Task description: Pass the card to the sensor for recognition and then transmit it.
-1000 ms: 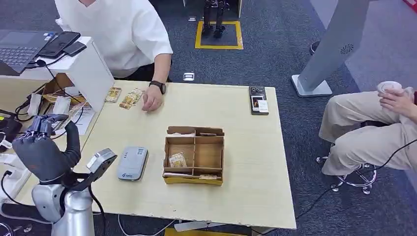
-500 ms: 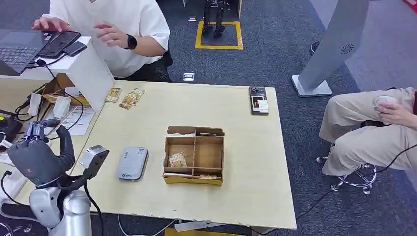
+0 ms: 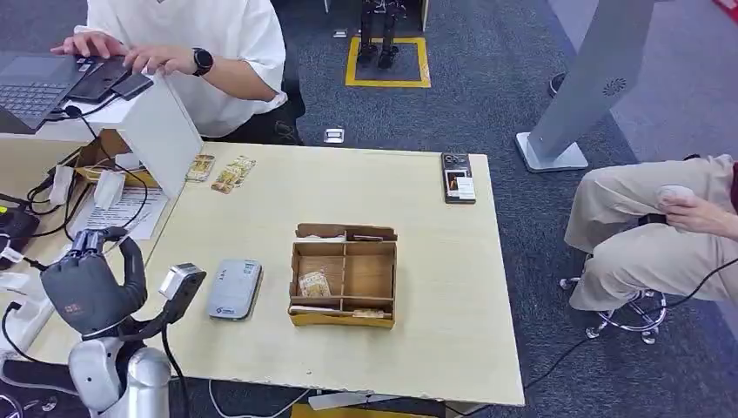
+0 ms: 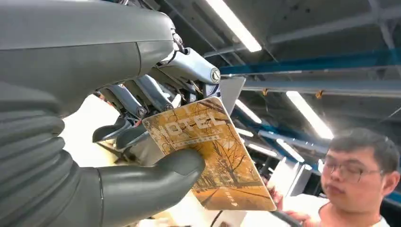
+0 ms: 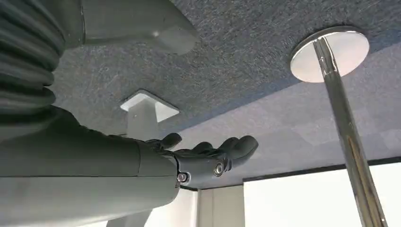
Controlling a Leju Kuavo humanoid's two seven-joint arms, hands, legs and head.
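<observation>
Left hand (image 3: 87, 292): lower left of the head view, raised beside the table's left edge, back of the hand toward the camera. In the left wrist view, left hand (image 4: 118, 127) pinching a card (image 4: 213, 153) between thick grey thumb and darker fingers (image 4: 142, 97); card orange-brown with a tree picture and "HOTEL" lettering, held tilted, its far end sticking out past the thumb.

Right hand (image 5: 198, 158): seen in the right wrist view over blue-grey carpet, fingers loosely extended and slightly curved, holding nothing.

Sensor (image 3: 234, 288): flat grey device with rounded corners, lying on the table (image 3: 435, 287) in the lower left-centre of the head view, just right of the left hand's wrist and apart from it.

Cardboard organiser (image 3: 344, 275): centre of the table, right of the sensor, divided into compartments; one card-like item in the lower left compartment, other contents too small to tell.

Loose cards (image 3: 224, 172): small group at the table's upper left corner.

Dark device (image 3: 458, 178): flat on the table's upper right edge.

Person in white shirt (image 3: 218, 52): upper left of the frame, both hands on items at a laptop (image 3: 30, 85).

Second person (image 3: 661, 226): seated at the right edge, beige trousers, holding a pale object.
</observation>
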